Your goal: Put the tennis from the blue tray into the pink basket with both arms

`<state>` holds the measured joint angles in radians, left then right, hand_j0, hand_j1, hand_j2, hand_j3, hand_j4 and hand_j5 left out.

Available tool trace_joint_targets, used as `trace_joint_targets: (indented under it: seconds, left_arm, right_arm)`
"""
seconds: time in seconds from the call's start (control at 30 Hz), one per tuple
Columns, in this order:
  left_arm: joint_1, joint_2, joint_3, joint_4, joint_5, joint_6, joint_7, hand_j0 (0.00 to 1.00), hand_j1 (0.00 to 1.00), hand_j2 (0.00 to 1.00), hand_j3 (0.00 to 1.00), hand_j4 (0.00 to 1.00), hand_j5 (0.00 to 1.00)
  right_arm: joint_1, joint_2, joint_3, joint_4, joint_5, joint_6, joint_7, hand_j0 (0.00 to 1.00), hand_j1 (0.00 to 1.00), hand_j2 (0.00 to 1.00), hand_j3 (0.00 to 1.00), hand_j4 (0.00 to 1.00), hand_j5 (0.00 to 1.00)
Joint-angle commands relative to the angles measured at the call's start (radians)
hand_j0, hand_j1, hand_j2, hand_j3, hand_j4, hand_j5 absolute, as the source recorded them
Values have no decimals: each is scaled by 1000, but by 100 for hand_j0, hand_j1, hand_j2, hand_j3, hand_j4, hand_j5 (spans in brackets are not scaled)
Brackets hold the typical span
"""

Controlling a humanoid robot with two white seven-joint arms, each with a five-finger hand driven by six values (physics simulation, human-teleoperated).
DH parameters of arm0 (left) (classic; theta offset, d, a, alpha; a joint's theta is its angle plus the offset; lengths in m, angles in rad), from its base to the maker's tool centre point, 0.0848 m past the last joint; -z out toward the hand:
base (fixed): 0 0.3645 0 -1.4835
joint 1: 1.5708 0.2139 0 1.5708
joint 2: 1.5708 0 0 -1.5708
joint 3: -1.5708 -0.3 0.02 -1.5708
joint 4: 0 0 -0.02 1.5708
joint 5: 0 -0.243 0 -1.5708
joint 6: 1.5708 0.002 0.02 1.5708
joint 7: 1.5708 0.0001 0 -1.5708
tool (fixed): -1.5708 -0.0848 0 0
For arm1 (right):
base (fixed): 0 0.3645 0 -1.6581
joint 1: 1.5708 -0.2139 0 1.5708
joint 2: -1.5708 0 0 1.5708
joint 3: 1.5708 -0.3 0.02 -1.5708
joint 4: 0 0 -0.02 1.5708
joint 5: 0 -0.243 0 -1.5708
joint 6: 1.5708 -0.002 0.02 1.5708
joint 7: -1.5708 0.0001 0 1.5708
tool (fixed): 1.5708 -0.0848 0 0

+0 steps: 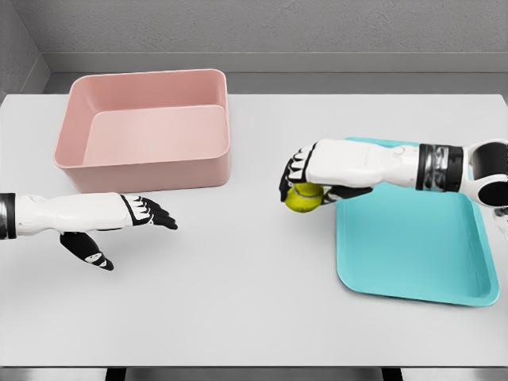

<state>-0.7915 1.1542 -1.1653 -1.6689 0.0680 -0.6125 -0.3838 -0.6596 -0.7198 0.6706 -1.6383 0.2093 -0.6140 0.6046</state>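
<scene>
The right hand [311, 181] is curled over the tennis ball [304, 198], holding it just left of the blue tray [413, 246]. It looks light, springy and fuzzy, so a top wrap should grip well. The left hand [131, 218] waits with fingers spread near the pink basket [143, 163]

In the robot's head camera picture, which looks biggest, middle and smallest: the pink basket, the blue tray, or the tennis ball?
1. Pink basket and blue tray: too alike to rank.
2. Tennis ball, clearly smallest, held in the right hand.
</scene>
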Motion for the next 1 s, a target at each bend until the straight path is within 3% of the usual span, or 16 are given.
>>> trace_joint_targets:
  seconds: [0.0, 0.57, 0.6, 0.67, 0.97]
  left_arm:
    - [0, -1, 1, -2, 7, 2, 0, 100, 100, 100, 100, 100, 100]
    - [0, 2, 1, 1, 7, 2, 0, 100, 100, 100, 100, 100, 100]
    - [0, 2, 1, 1, 7, 2, 0, 100, 100, 100, 100, 100, 100]
    - [0, 1, 3, -2, 7, 2, 0, 100, 100, 100, 100, 100, 100]
    - [0, -1, 21, -8, 9, 2, 0, 100, 100, 100, 100, 100, 100]
  right_arm:
    - [0, 19, 10, 0, -7, 3, 1, 59, 59, 59, 59, 59, 59]
    - [3, 109, 60, 9, 5, 3, 6, 61, 61, 61, 61, 61, 61]
    - [3, 109, 60, 9, 5, 3, 6, 65, 65, 65, 65, 65, 65]
    - [3, 109, 60, 12, 5, 3, 6, 85, 85, 85, 85, 85, 85]
    - [5, 108, 60, 23, 5, 3, 6, 85, 85, 85, 85, 85, 85]
